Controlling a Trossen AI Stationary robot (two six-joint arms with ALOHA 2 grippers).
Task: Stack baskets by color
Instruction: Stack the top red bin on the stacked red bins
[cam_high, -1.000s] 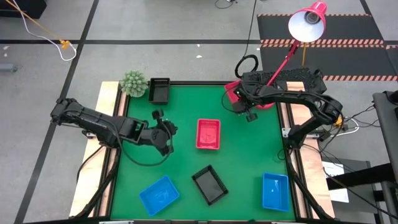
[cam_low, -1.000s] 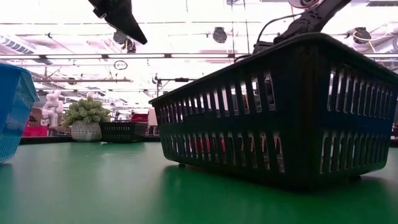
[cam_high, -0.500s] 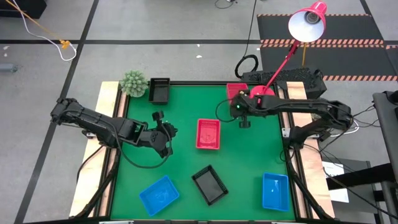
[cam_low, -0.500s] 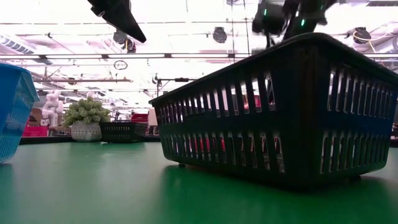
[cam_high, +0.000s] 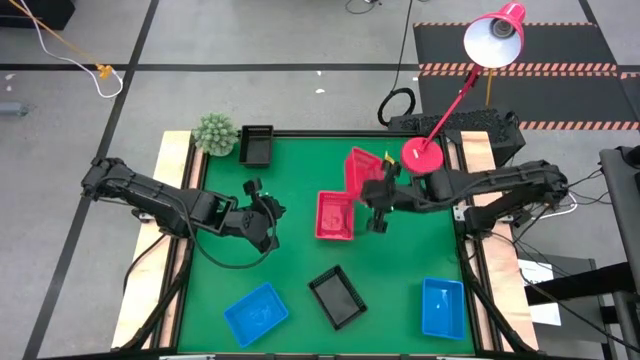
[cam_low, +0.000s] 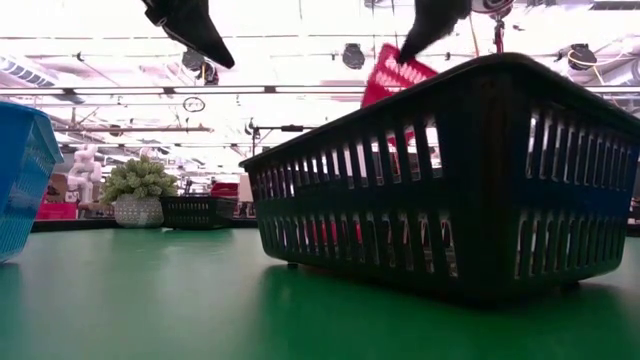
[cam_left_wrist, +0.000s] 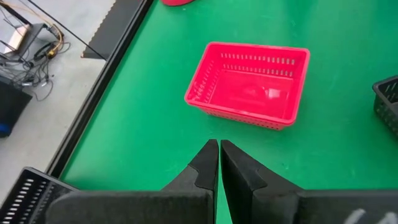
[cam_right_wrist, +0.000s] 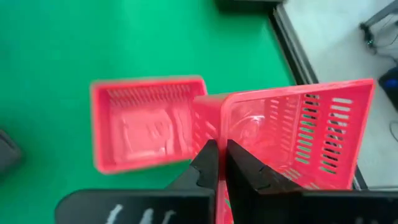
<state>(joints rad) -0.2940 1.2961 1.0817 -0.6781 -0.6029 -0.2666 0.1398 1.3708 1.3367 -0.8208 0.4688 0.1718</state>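
A red basket (cam_high: 358, 170) hangs tipped on edge over the mat with my right gripper (cam_high: 370, 188) shut on it, just beyond the far right of a second red basket (cam_high: 335, 215) that rests flat on its bottom at the table's middle. In the right wrist view the held basket (cam_right_wrist: 298, 137) hangs beside the resting one (cam_right_wrist: 143, 130). My left gripper (cam_high: 270, 225) hovers shut and empty left of the resting red basket (cam_left_wrist: 252, 84). Two blue baskets (cam_high: 256, 312) (cam_high: 443, 307) and a black one (cam_high: 337, 296) sit near the front; another black basket (cam_high: 256, 145) is at the far left. My right gripper pinches a side wall of the red basket near a corner (cam_right_wrist: 219, 134), one finger on each face of the wall. The fingers slant down from the table's right side. The basket is lifted clear and tipped steeply, seen high in the low view (cam_low: 395, 75).
A red lamp's round base (cam_high: 422, 155) stands at the far right of the mat, its arm rising over the edge. A fuzzy green plant (cam_high: 214, 132) sits at the far left corner. Bare green mat (cam_high: 300, 170) lies between the baskets.
My right gripper, shut on the red basket, has swung from the far right corner by the lamp base toward the table's middle, risen and rolled. The basket has come off the mat, lifted clear and tipped on edge.
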